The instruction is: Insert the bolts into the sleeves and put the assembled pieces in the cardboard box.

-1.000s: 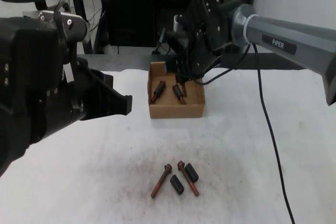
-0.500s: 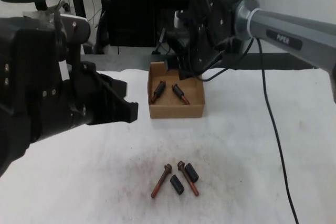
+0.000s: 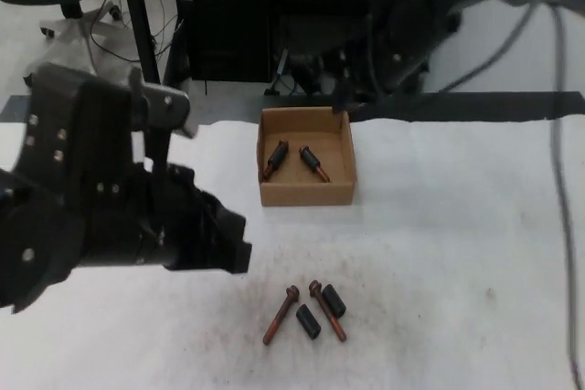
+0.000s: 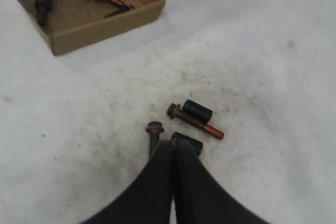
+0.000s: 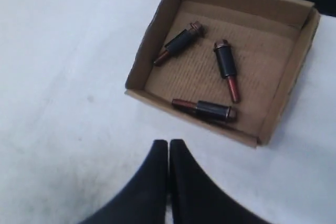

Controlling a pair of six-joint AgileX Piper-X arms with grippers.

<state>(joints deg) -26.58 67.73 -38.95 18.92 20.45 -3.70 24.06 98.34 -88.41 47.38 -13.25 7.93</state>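
– On the table (image 3: 457, 253), short of the cardboard box (image 3: 306, 193), lie my last loose parts: two bolts and two sleeves. One bolt (image 3: 280, 316) has its head toward the box and its shank slanting back toward my left. The other bolt (image 3: 328, 311) also has its head toward the box, but its shank slants to my right. So the heads sit close together and the tips apart.

– And the sleeves?

– One sleeve (image 3: 308, 321) lies between the two shanks. The second sleeve (image 3: 334, 300) sits just beside the right-hand bolt, its long axis roughly along it. Neither is on a bolt.

– Which step are you on?

– Three assembled pieces (image 5: 227, 69) lie in the box already, so I'd call this the start of the fourth pairing. My left pincer (image 4: 173, 144) hangs above the loose parts, fingers pressed together, holding nothing. My right pincer (image 5: 168, 144) hangs by the box, likewise closed and empty.

– What next?

– I think the left has to open, set its fingers across a shank or a sleeve, and come down. The right should fetch the mating part so I can line up the two axes.
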